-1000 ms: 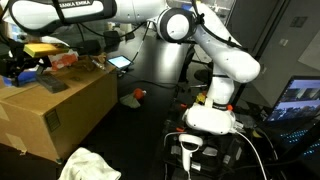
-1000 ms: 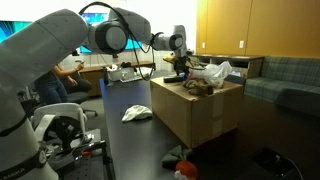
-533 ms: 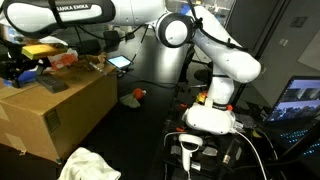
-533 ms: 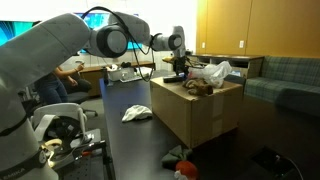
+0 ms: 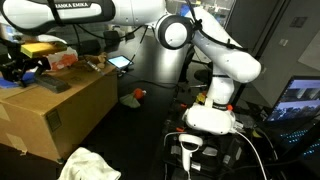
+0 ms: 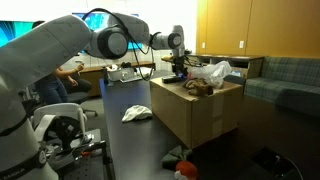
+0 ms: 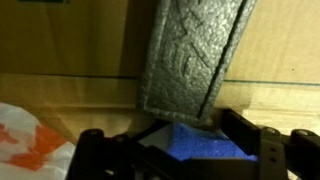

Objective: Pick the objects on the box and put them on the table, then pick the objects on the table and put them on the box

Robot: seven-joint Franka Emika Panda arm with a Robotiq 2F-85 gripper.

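A cardboard box (image 5: 70, 110) (image 6: 200, 115) stands on the dark table. My gripper (image 5: 20, 68) (image 6: 178, 68) is over the box top at its far end. In the wrist view the gripper (image 7: 170, 148) is closing on a blue foam block (image 7: 195, 142), just above the cardboard. A dark grey foam slab (image 7: 190, 55) (image 5: 52, 86) lies on the box right beside the block. A white and orange plastic bag (image 7: 25, 140) (image 6: 213, 71) and a brown object (image 6: 196, 87) also lie on the box. A white cloth (image 5: 90, 164) (image 6: 136, 114) lies on the table.
A small red object (image 5: 138, 94) lies on the table past the box. The robot base (image 5: 212, 112) stands beside the table. A screen (image 5: 300, 100) glows at one edge. A grey sofa (image 6: 285, 80) stands beyond the box.
The arm has shifted only very slightly. The gripper stays over the box top with the blue block between its fingers.
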